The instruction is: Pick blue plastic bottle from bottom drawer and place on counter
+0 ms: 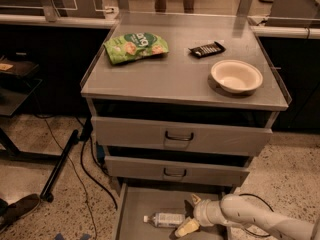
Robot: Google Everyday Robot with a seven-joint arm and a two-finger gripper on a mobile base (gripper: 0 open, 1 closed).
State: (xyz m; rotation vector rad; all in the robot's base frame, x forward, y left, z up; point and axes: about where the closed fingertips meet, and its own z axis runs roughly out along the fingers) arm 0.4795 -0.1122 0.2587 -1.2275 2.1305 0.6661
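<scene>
Blue plastic bottle (165, 219), claw (190, 214) spread beside it

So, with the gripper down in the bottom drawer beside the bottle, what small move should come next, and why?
Probably ease the gripper slightly further left along the blue plastic bottle, so the fingers can close around its body. The bottle lies on its side on the bottom drawer floor, cap to the left, and the open fingers appear to reach only its right end without clamping it.
</scene>
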